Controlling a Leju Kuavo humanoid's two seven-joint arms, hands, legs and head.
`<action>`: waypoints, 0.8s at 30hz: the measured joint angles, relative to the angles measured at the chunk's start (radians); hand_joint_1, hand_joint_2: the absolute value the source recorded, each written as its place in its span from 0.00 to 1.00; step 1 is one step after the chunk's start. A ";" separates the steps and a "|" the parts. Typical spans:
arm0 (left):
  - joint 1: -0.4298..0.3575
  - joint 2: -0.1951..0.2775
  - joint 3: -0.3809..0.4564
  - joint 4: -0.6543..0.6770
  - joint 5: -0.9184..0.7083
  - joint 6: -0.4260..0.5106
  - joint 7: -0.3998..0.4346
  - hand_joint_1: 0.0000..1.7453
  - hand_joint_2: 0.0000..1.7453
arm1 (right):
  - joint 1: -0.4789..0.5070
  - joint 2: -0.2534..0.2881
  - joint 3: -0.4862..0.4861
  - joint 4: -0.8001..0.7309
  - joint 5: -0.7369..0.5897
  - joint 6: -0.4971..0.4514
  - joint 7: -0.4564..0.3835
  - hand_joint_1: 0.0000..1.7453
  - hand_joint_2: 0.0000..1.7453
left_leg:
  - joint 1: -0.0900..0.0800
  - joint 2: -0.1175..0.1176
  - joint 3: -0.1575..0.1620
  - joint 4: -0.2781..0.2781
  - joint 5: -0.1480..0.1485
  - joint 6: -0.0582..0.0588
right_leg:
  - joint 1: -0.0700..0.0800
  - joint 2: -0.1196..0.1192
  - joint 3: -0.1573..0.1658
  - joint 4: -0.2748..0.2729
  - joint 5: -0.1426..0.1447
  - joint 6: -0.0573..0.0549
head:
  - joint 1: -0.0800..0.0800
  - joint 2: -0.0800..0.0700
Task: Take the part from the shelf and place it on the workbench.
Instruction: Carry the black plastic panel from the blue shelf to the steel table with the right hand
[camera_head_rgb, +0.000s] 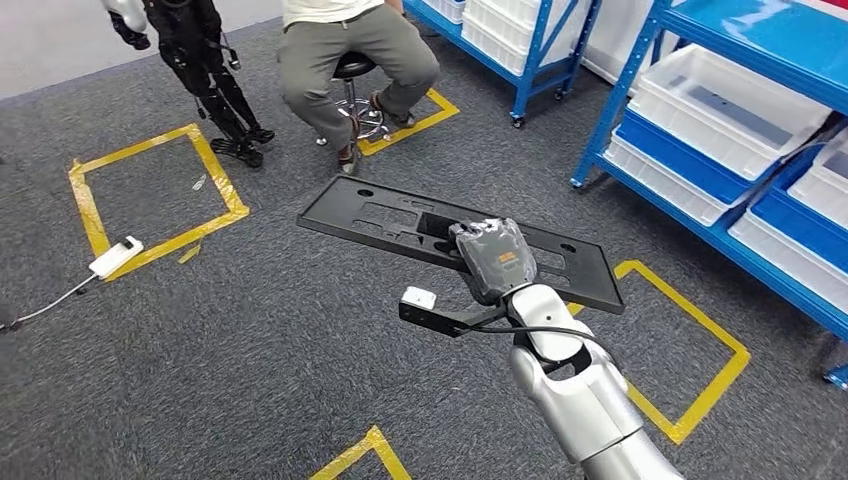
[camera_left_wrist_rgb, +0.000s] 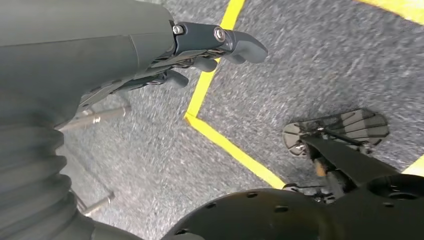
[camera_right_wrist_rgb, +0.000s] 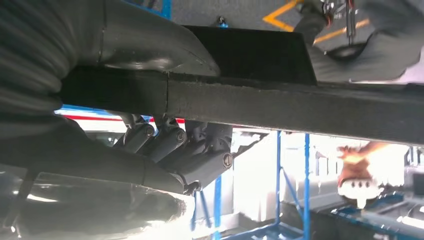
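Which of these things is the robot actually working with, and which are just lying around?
Part of the job:
- black flat part, carried above the carpet
- right hand, gripping the part's edge
- blue shelf with white bins

Just lying about:
- yellow tape squares on the floor
- white box with a cable
- person on a stool
- left hand, hanging idle

parts – 1 (camera_head_rgb: 400, 215) | seated persons – 1 (camera_head_rgb: 345, 50) | blue shelves – 2 (camera_head_rgb: 700, 110)
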 joint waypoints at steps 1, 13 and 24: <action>0.002 -0.001 -0.001 0.000 -0.003 -0.001 0.000 0.00 1.00 | 0.010 -0.005 -0.005 -0.005 0.003 0.000 0.002 1.00 1.00 | -0.003 -0.017 -0.001 0.000 0.002 0.001 | 0.000 0.003 0.007 -0.017 0.013 0.005 | 0.000 0.000; 0.009 -0.008 -0.002 0.002 -0.026 0.005 0.026 0.00 1.00 | 0.041 -0.022 -0.039 -0.052 0.024 -0.018 0.014 1.00 1.00 | -0.012 0.017 -0.105 0.181 -0.087 -0.042 | -0.011 -0.001 0.165 -0.333 0.146 -0.034 | -0.009 0.000; -0.057 -0.010 -0.001 -0.008 -0.038 0.016 0.041 0.00 1.00 | 0.044 -0.013 -0.035 -0.040 0.033 -0.055 0.025 1.00 1.00 | -0.004 0.075 -0.008 -0.007 0.014 -0.030 | 0.005 -0.119 0.178 -0.321 0.109 0.010 | -0.004 0.000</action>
